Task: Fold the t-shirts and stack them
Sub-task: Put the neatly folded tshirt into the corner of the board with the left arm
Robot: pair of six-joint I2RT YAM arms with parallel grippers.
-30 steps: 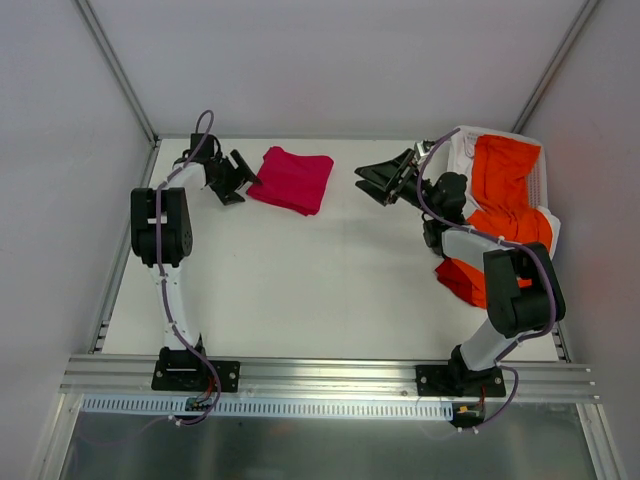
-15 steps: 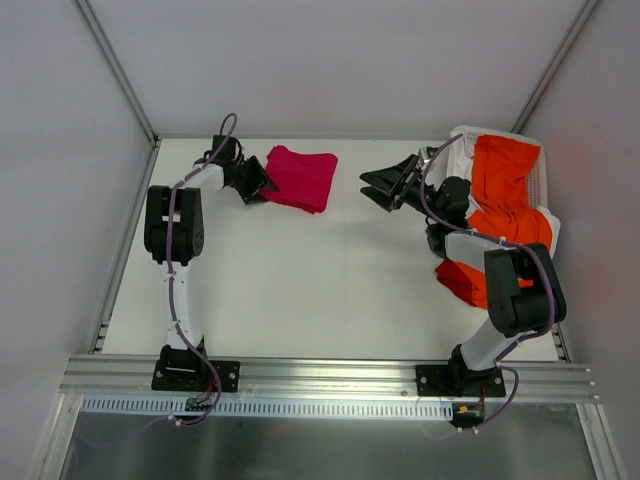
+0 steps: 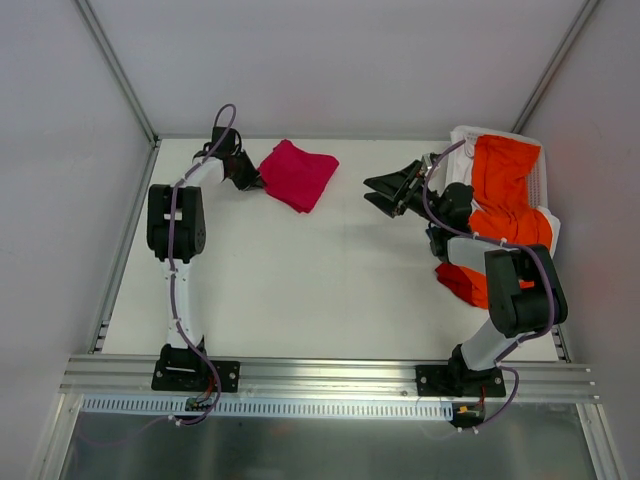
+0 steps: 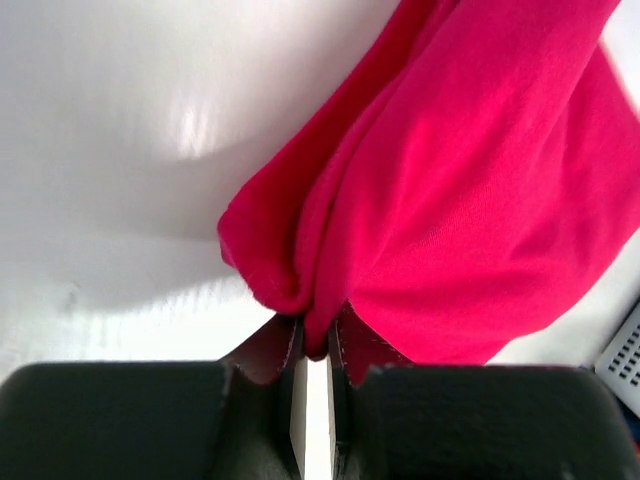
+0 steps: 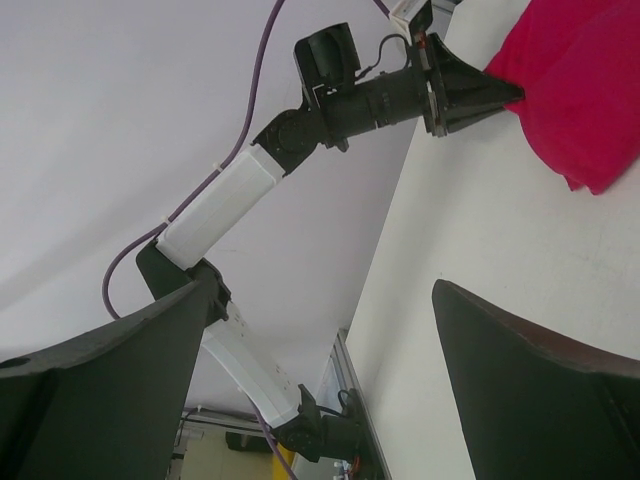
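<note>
The crimson t-shirt [image 3: 298,173] [image 4: 470,200] [image 5: 585,90] lies folded at the back of the table, left of centre. My left gripper [image 3: 258,180] [image 4: 315,335] [image 5: 505,95] is shut on a fold at the shirt's left edge, and cloth fills the narrow gap between its pads. The orange t-shirt [image 3: 505,195] is draped over a white basket [image 3: 545,180] at the back right, with one end [image 3: 465,280] trailing onto the table. My right gripper [image 3: 378,190] [image 5: 320,290] hangs open with nothing in it, between the two shirts and pointing left.
The white table [image 3: 320,270] is walled by grey panels on three sides. A metal rail [image 3: 330,375] runs along the near edge with both arm bases on it. The right arm's elbow [image 3: 520,290] stands over the orange cloth.
My left gripper has reached the crimson shirt's left edge and shut on it. The shirt has bunched and turned slightly. The right gripper has drifted a little to the right, still open.
</note>
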